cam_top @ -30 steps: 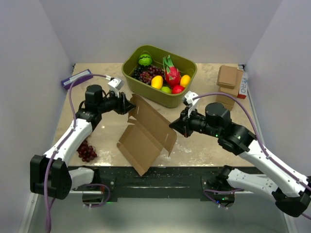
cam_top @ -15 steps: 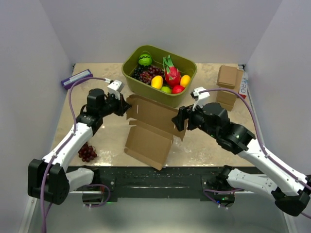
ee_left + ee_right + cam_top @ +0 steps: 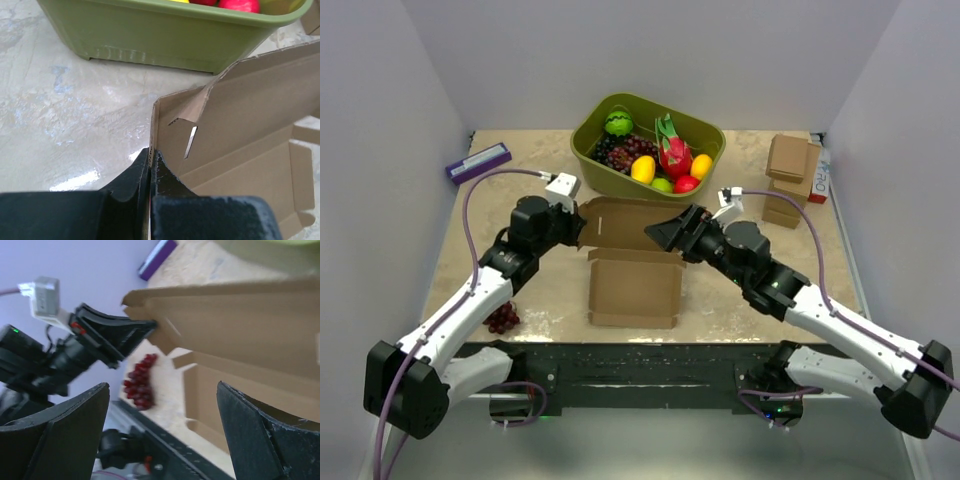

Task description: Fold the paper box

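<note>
The paper box (image 3: 632, 290) lies unfolded in the middle of the table, its base flat and its rear panel (image 3: 620, 222) raised upright. My left gripper (image 3: 578, 223) is shut on that panel's left edge. In the left wrist view the cardboard edge (image 3: 151, 125) runs straight in between the pressed-together jaws of the left gripper (image 3: 150, 156). My right gripper (image 3: 665, 235) hovers at the panel's right end with its jaws wide apart and nothing in them. The right wrist view shows the right gripper (image 3: 162, 387) open, the paper box (image 3: 240, 325) beyond it, and the left gripper (image 3: 125, 332) pinching the far corner.
A green bin (image 3: 630, 190) of fruit stands just behind the raised panel. A bunch of red grapes (image 3: 500, 317) lies at the front left. Small cardboard boxes (image 3: 788, 160) are stacked at the back right, and a purple box (image 3: 478, 161) sits at the back left.
The box has swung from tilted to square, its base now flat. My right gripper let go of it and opened wide. My left gripper shut on the panel's left edge.
</note>
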You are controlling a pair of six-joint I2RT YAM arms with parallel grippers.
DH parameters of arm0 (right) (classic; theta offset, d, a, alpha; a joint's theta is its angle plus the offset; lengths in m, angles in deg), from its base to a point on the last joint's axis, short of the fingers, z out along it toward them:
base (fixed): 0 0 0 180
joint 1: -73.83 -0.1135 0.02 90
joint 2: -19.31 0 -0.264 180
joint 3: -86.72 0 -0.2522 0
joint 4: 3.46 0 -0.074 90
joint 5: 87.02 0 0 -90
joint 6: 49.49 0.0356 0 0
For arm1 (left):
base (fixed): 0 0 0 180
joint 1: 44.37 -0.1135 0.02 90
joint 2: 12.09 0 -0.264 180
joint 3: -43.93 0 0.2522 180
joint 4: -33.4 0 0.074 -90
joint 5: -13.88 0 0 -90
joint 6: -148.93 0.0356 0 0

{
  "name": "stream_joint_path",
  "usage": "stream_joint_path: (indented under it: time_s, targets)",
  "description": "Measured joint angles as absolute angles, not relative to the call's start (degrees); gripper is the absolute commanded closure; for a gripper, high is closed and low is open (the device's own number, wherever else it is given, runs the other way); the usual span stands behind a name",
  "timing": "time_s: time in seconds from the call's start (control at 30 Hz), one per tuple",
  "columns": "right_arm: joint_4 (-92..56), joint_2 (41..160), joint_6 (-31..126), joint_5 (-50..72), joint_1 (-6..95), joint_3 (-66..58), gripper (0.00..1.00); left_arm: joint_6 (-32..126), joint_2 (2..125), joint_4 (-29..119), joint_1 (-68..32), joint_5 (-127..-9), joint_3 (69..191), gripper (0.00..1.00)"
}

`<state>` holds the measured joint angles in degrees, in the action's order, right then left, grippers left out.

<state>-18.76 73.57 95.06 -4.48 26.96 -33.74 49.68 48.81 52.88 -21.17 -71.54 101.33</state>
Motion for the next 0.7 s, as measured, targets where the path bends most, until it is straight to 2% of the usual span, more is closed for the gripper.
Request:
stream_joint_path:
  time_s: [0.27, 0.7]
  targets:
    - [-6.0, 79.5, 111.3, -3.0, 27.0, -38.2, 0.08, 49.9, 49.2, 53.8, -19.2, -75.3, 100.9, 1.00]
    - [5.4, 88.9, 124.1, -6.9, 27.0, -40.3, 0.08, 52.5, 48.3, 53.4, -15.7, -75.9, 100.1, 1.00]
